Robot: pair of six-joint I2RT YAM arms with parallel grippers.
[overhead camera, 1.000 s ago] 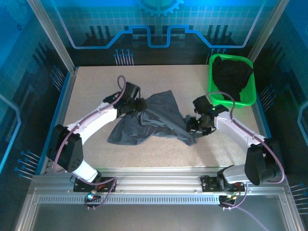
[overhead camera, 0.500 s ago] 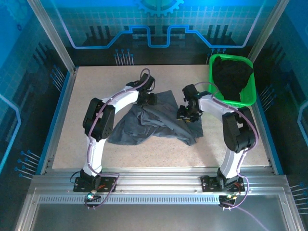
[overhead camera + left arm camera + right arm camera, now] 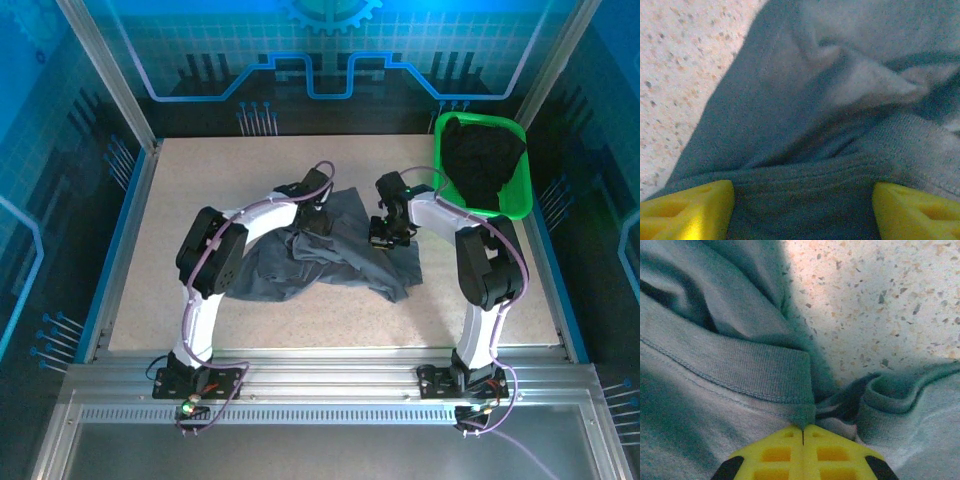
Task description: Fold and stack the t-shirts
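Observation:
A slate-grey t-shirt (image 3: 330, 255) lies crumpled mid-table. My left gripper (image 3: 318, 218) sits low over its upper edge. In the left wrist view its yellow fingertips (image 3: 685, 210) stand wide apart, open, and ribbed grey cloth (image 3: 805, 100) lies across the gap. My right gripper (image 3: 384, 233) is at the shirt's upper right. In the right wrist view it (image 3: 802, 429) is shut, pinching the ribbed collar edge of the grey shirt (image 3: 715, 365). A black t-shirt (image 3: 483, 160) lies bunched in the basket.
The green plastic basket (image 3: 437, 185) stands at the back right corner, close to my right arm's elbow. Bare speckled tabletop (image 3: 190, 190) lies left of and in front of the shirt. Metal frame posts and rails (image 3: 300, 372) bound the table.
Both arms swung in to the shirt's far edge. The left jaws opened wider. The right jaws closed onto the collar.

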